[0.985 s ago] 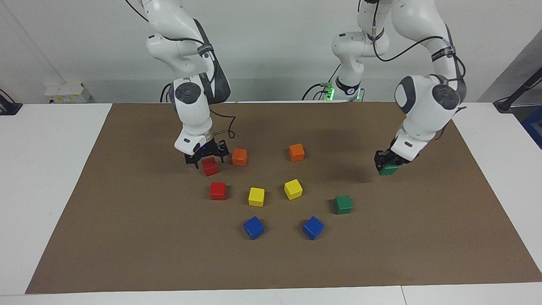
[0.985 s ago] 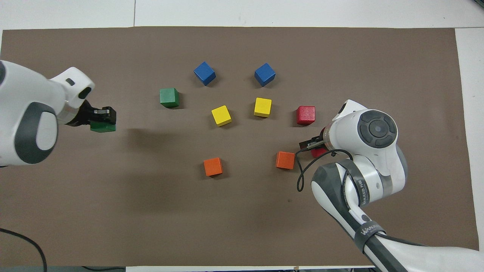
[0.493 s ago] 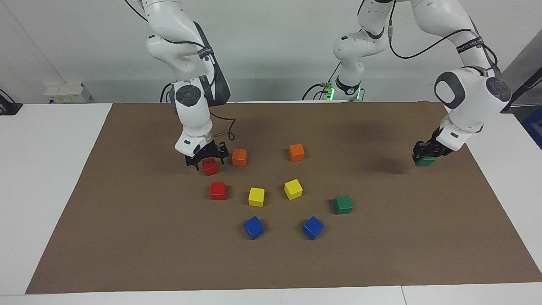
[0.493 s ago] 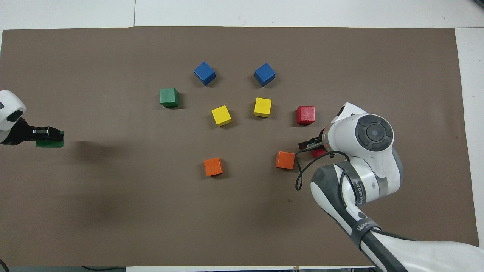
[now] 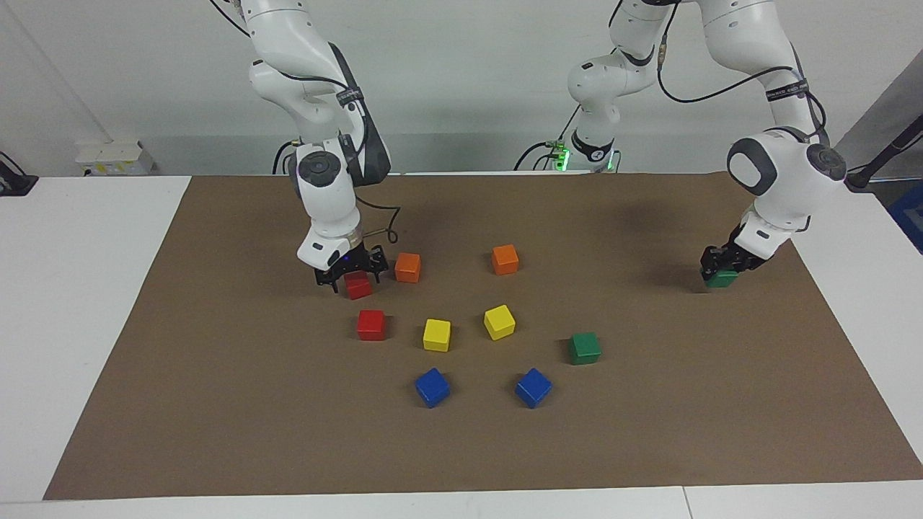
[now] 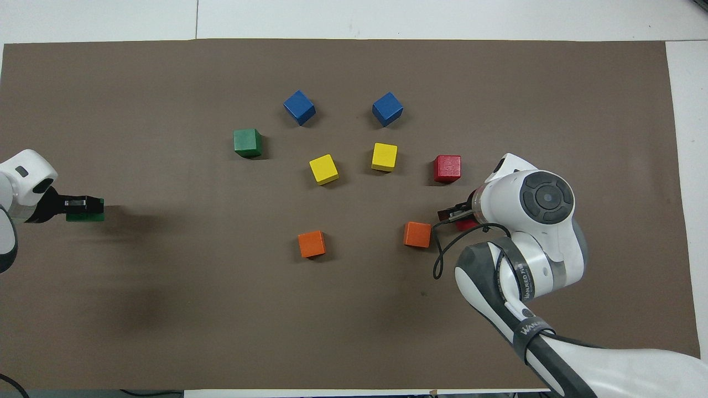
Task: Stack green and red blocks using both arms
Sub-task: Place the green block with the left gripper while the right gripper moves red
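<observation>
My left gripper (image 5: 721, 268) is shut on a dark green block (image 5: 722, 279) and holds it just above the brown mat at the left arm's end of the table; both also show in the overhead view, gripper (image 6: 83, 205) and block (image 6: 86, 216). The second green block (image 5: 585, 348) (image 6: 247, 142) rests on the mat. My right gripper (image 5: 350, 274) is open, low over a red block (image 5: 358, 287) on the mat beside an orange cube (image 5: 407, 267). In the overhead view the wrist hides most of this block (image 6: 466, 224). The second red block (image 5: 371, 324) (image 6: 447, 168) lies on the mat farther from the robots.
A second orange cube (image 5: 505, 259), two yellow cubes (image 5: 436, 335) (image 5: 499, 321) and two blue cubes (image 5: 432, 387) (image 5: 533, 387) lie on the brown mat (image 5: 216, 404) between the red and green blocks. White table borders the mat at both ends.
My left gripper carried its green block out to the left arm's end of the mat and came down close to the mat. My right gripper sank slightly toward the red block.
</observation>
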Robot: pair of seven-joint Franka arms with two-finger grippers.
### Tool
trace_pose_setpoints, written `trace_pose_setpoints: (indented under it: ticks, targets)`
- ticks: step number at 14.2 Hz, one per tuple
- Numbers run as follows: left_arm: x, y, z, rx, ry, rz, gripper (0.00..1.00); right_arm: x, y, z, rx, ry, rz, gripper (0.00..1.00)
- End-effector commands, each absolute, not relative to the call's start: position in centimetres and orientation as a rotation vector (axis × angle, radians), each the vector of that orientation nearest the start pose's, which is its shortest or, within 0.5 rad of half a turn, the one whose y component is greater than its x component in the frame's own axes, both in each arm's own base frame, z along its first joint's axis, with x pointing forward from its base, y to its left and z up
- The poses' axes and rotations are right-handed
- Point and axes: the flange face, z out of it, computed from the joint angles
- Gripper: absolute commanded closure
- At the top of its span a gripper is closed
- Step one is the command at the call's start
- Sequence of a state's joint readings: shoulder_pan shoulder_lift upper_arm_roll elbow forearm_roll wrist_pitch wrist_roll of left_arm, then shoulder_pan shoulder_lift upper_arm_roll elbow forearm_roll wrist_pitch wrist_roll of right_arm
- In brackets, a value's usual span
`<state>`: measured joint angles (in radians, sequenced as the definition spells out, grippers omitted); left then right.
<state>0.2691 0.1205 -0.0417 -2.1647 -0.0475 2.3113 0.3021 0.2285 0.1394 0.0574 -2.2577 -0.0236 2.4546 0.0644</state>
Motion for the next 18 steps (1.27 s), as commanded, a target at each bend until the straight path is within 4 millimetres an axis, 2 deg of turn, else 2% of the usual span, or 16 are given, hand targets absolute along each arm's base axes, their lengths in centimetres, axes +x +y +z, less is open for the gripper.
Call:
trace_pose_setpoints:
  ticks: [1,3,5,6,8,10,14,15,16,18]
  targets:
    - [53.7,12.8,33.2,-3.179,0.046,-0.098,1.00,51.9,14.9,30.0,-3.106,-0.386,-0.103,0.15]
    - [53.8,12.8,33.0,-3.178,0.041,-0.103,1.00,51.9,14.9,30.0,-3.107,-0.383,-0.098,0.50]
    - [53.8,12.8,32.7,-3.178,0.040,-0.103,1.00,52.1,14.7,30.2,-3.109,-0.381,-0.091,1.00]
    - [53.9,12.9,32.4,-3.176,0.035,-0.117,1.00,52.7,14.1,30.9,-3.110,-0.362,-0.105,1.00]
    - [53.8,12.9,31.8,-3.172,0.037,-0.126,1.00,55.3,11.5,33.8,-3.122,-0.303,-0.094,1.00]
    - [53.8,12.9,31.3,-3.173,0.034,-0.124,1.00,58.4,6.5,36.4,-3.133,-0.220,-0.073,1.00]
    - [53.9,13.1,31.1,-3.171,0.050,-0.126,0.98,59.6,-3.0,36.9,-3.153,0.014,-0.162,1.00]
    - [53.9,13.0,31.1,-3.171,0.055,-0.126,0.01,59.5,-4.7,36.6,-3.155,0.056,-0.164,1.00]
    - [53.9,13.0,31.1,-3.170,0.062,-0.126,0.00,59.2,-5.5,36.3,-3.155,0.080,-0.159,1.00]
    - [54.1,13.0,31.4,-3.168,0.079,-0.133,0.00,58.9,-5.6,34.9,-3.152,0.091,-0.188,1.00]
